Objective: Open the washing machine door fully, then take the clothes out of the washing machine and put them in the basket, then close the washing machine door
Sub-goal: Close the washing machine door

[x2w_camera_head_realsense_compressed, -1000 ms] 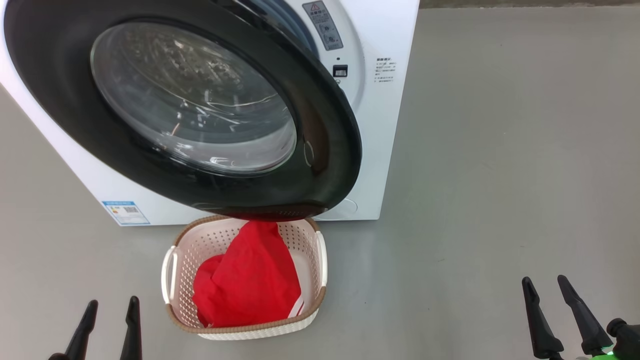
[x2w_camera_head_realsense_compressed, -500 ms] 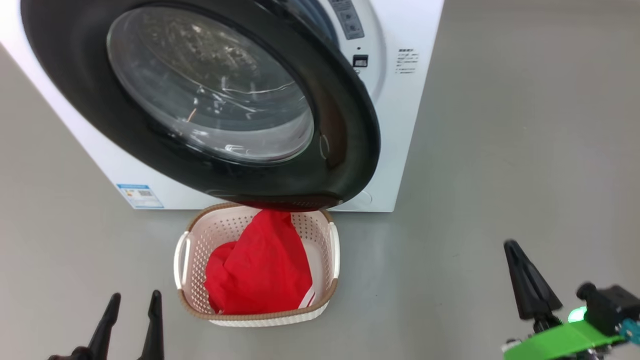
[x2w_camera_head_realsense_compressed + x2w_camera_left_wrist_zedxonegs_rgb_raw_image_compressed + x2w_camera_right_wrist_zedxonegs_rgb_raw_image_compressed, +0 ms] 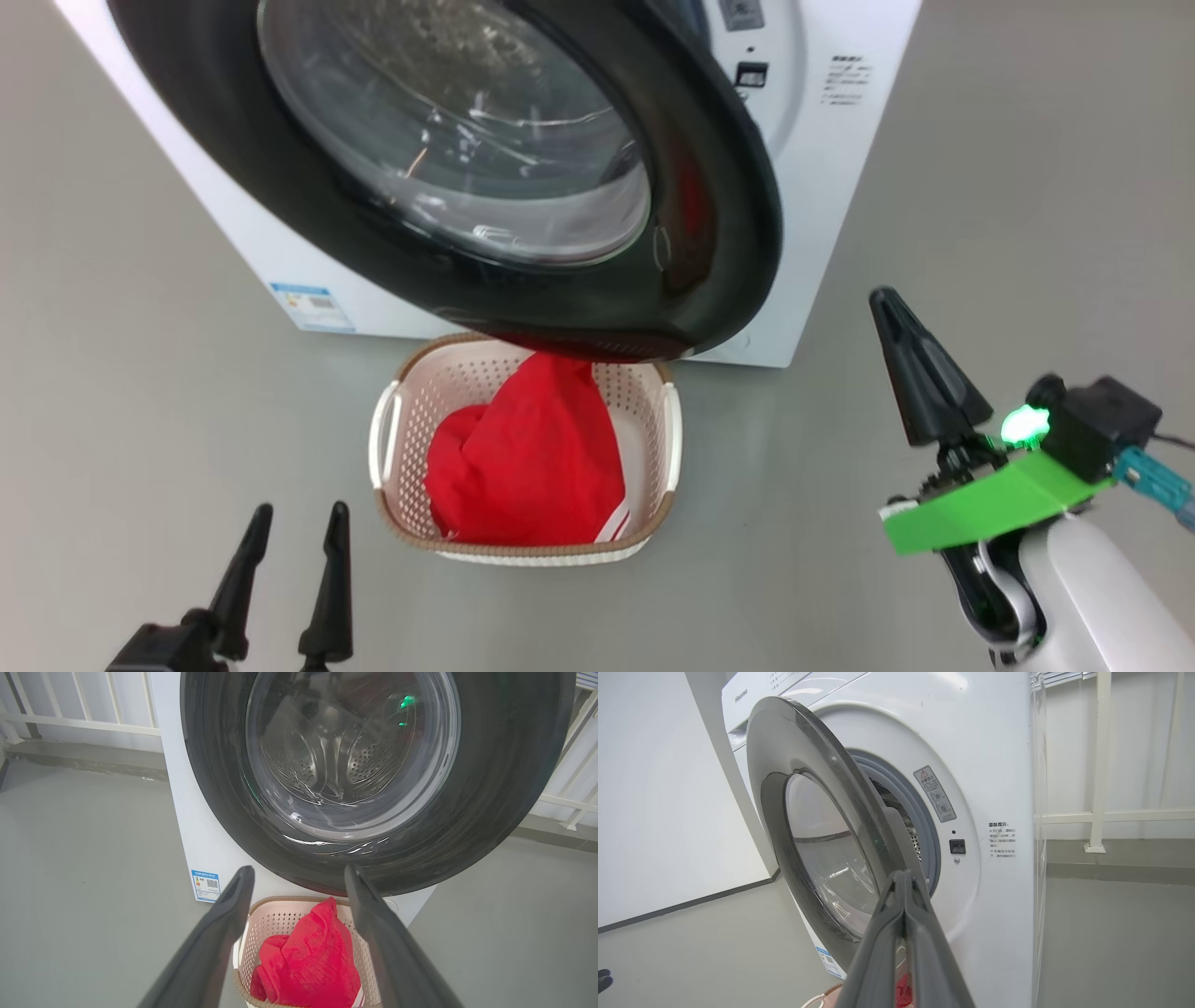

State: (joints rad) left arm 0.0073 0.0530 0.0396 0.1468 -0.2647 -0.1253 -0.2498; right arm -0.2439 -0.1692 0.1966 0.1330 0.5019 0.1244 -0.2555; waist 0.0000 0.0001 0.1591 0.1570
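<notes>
Closing the door is judged to be the step in hand. Nearest, the left gripper (image 3: pixel 301 511) is held low, fingers spread wide, nothing gripped. The right gripper (image 3: pixel 892 313) is held higher, fingers pressed together, empty. The clothes (image 3: pixel 532 467) are piled in the basket (image 3: pixel 523 550), just under the washing machine door (image 3: pixel 719 233), which is hung partway out from the washing machine (image 3: pixel 840 187). Next, the door's black rim needs to be pushed from outside until latched.

the half-open door (image 3: pixel 728 215) overhangs the basket's (image 3: pixel 523 551) far end and screens the drum (image 3: pixel 914 841); a gap runs along its right edge, with open floor (image 3: pixel 980 187) either side.
</notes>
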